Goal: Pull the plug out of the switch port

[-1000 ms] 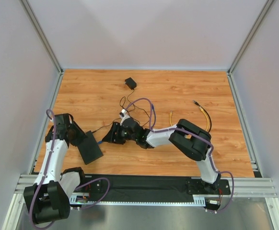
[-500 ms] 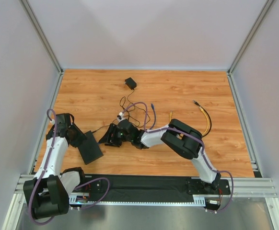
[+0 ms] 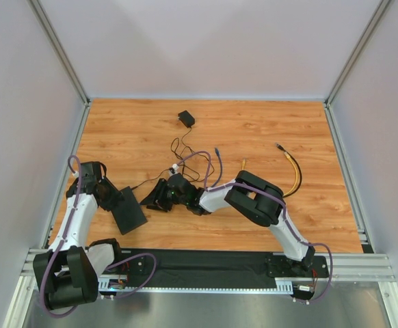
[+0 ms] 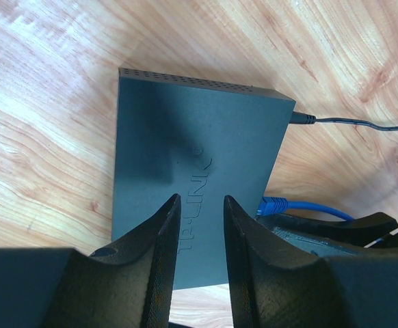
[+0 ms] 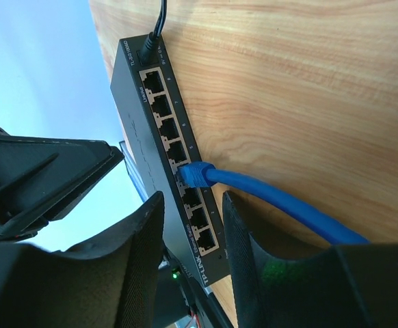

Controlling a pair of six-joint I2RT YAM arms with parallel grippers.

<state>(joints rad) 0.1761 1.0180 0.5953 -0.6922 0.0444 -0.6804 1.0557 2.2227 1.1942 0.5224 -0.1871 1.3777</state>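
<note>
The switch (image 4: 199, 157) is a flat matte-black box lying on the wooden table, at the near left in the top view (image 3: 129, 210). A blue plug (image 5: 197, 174) sits in one of its middle ports, and its blue cable (image 5: 281, 201) runs back under my right wrist. My right gripper (image 5: 192, 203) is open, its fingertips just short of the plug and either side of the port row. It shows in the top view (image 3: 152, 199) beside the switch's right edge. My left gripper (image 4: 200, 205) hovers over the switch's top face, open, with nothing between its fingers.
A thin black power lead (image 4: 353, 124) leaves the switch's far corner and loops to a small black adapter block (image 3: 186, 118) at the back. A yellow cable (image 3: 294, 171) lies at the right. Grey walls enclose the table, and a metal rail (image 3: 206, 263) runs along its near edge.
My right arm has slid left, bringing its gripper up to the switch's port edge, and its jaws have narrowed a little. The left gripper has stayed over the switch.
</note>
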